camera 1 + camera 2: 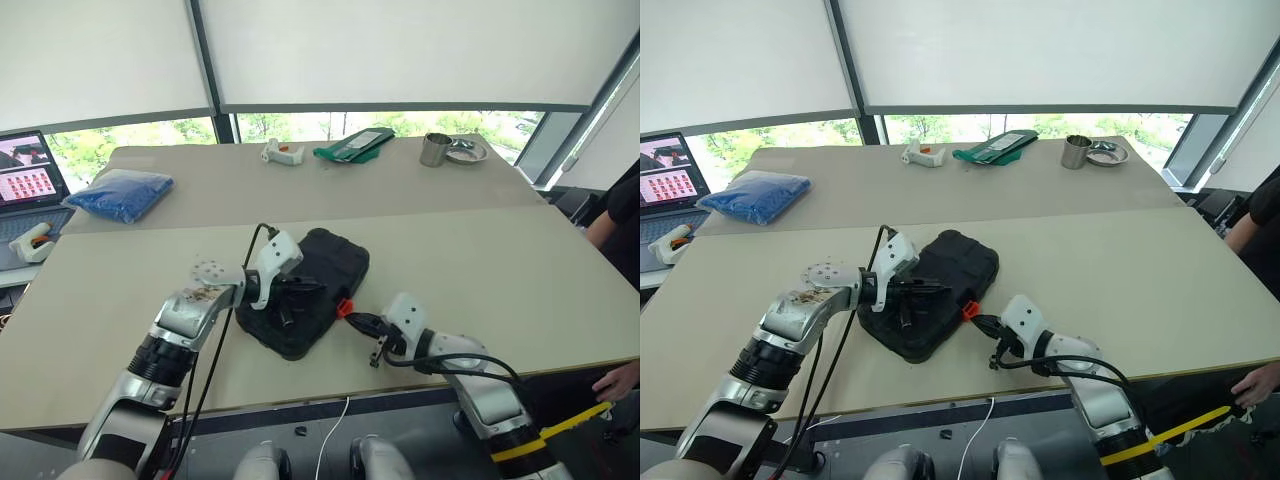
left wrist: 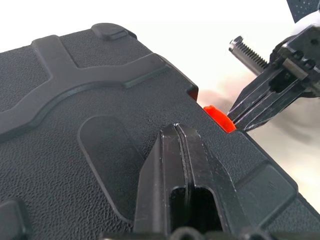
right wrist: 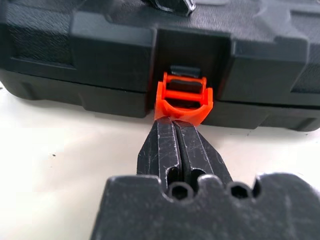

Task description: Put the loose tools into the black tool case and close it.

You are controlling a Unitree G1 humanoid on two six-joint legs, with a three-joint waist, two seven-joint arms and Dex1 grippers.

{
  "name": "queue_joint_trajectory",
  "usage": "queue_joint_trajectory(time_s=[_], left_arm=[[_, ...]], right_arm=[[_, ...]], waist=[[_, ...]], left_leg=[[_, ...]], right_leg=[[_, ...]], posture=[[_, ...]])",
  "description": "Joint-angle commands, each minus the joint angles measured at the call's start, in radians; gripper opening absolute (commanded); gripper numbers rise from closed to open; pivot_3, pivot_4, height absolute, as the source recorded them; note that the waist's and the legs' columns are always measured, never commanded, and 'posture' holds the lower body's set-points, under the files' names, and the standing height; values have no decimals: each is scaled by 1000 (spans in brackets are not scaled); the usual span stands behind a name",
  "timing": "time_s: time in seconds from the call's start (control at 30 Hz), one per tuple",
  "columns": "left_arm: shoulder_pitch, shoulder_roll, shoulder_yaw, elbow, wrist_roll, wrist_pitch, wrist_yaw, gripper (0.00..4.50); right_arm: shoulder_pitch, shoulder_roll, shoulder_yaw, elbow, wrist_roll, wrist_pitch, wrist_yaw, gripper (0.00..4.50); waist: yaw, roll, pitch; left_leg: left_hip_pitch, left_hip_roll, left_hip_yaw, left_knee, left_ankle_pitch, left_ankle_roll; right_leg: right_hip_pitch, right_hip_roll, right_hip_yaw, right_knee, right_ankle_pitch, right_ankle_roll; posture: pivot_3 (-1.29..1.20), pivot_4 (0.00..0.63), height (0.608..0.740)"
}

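beige table (image 1: 480, 260) | black tool case (image 1: 325, 265) lid down | left hand (image 2: 176, 131), right hand (image 3: 175, 125) both pinched together | blue bag (image 1: 122, 193) far

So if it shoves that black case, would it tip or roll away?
Probably neither. The black case lies flat and broad on the table, so it should slide. Its moulded, ribbed lid looks stiff, and the left tool pressing on top likely pins it.

The closed tool case (image 1: 318, 283) is found under the left gripper (image 2: 176, 131)'s pressed-together tips, its latch (image 3: 183, 98) touched by the right gripper (image 3: 174, 125)'s tips.
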Motion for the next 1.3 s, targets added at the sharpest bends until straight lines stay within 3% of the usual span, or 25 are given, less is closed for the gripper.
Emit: queue_joint_trajectory(time_s=[0.03, 0.47, 0.93, 1.3], left_arm=[[42, 3, -39, 91, 51, 23, 16, 1], [55, 13, -44, 84, 53, 36, 15, 1], [69, 8, -44, 85, 53, 44, 17, 1], [89, 21, -34, 80, 55, 30, 9, 1]], right_arm=[[-26, 15, -22, -24, 31, 87, -19, 58], [-61, 69, -51, -43, 73, -66, 0, 58], [-78, 29, -32, -135, 105, 21, 57, 58], [41, -107, -116, -221, 152, 137, 66, 58]], waist=[[1, 1, -1], [-2, 3, -2], [1, 4, -3], [1, 4, -5]], left_leg=[[0, 0, 0, 0, 0, 0], [-1, 0, 0, -2, 0, 0], [6, -2, -1, -13, 0, -1], [5, -4, -1, -14, 0, -1]], right_leg=[[0, 0, 0, 0, 0, 0], [-1, 0, 0, -1, 0, 0], [-1, -1, 0, -3, 0, 0], [0, -3, 0, -6, -1, 0]], posture=[[0, 150, 740], [0, 150, 740], [0, 150, 740], [0, 150, 740]])
